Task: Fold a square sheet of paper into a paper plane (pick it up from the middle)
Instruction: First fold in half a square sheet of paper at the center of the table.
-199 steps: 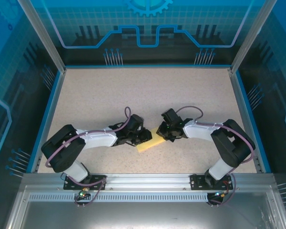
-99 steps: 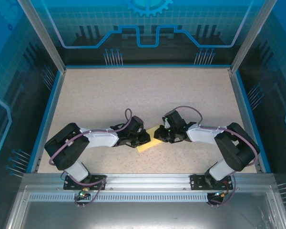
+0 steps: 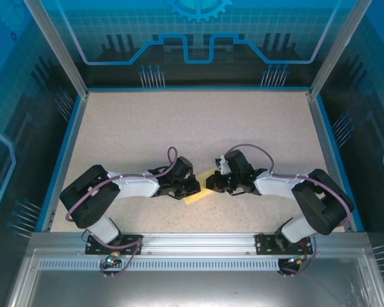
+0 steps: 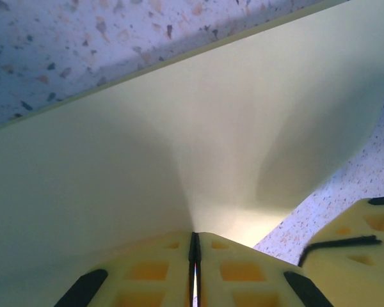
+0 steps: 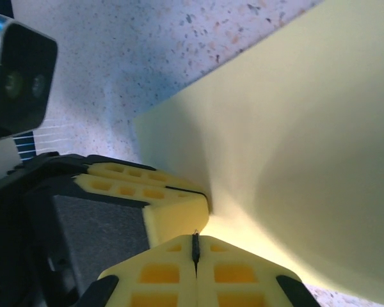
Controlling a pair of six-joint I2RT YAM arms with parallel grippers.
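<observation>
Both pinched onto sheet — left pincer; right pincer.

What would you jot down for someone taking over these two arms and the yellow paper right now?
Left pincer: shut, pinching the yellow sheet of paper.
Right pincer: shut on the same sheet, close beside the left one.
Sheet: between the two arms on the speckled table, bowed where it is pinched.
Done: both grips taken.
Left: folding it into a plane; no dart shape visible yet.
</observation>
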